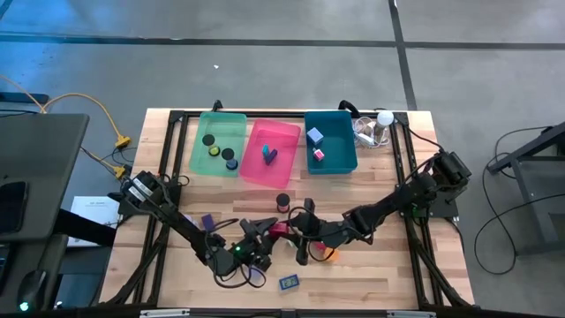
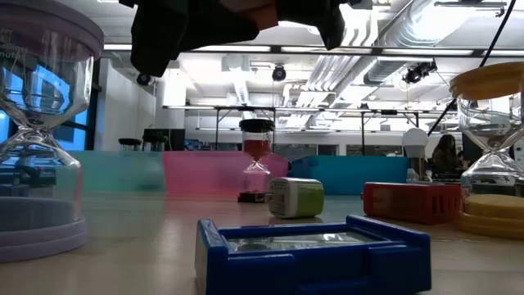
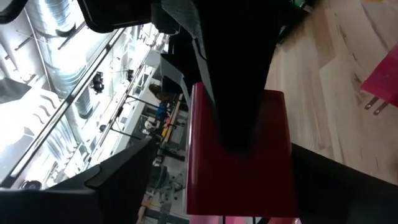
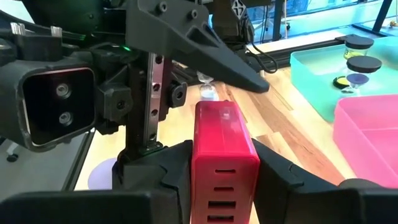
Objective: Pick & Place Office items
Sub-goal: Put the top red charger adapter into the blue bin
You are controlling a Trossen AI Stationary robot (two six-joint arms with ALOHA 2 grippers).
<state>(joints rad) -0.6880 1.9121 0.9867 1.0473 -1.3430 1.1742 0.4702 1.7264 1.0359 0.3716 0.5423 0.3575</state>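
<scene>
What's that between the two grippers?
A red block, clamped in the right gripper; the left gripper stands open beside it. The right wrist view shows it best.

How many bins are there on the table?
3, side by side in a row: green bin on the left, pink bin in the middle, teal bin on the right. None seems hidden.

Both arms reach inward and meet well above the tabletop a little in front of its middle, roughly at mid-width. The left gripper (image 1: 262,237) comes in from the left edge, its jaws spread apart, one dark finger (image 4: 211,53) standing clear. The right gripper (image 1: 296,233) comes in from the right edge, its fingers (image 4: 171,168) clamped on a red block (image 4: 222,158).
</scene>
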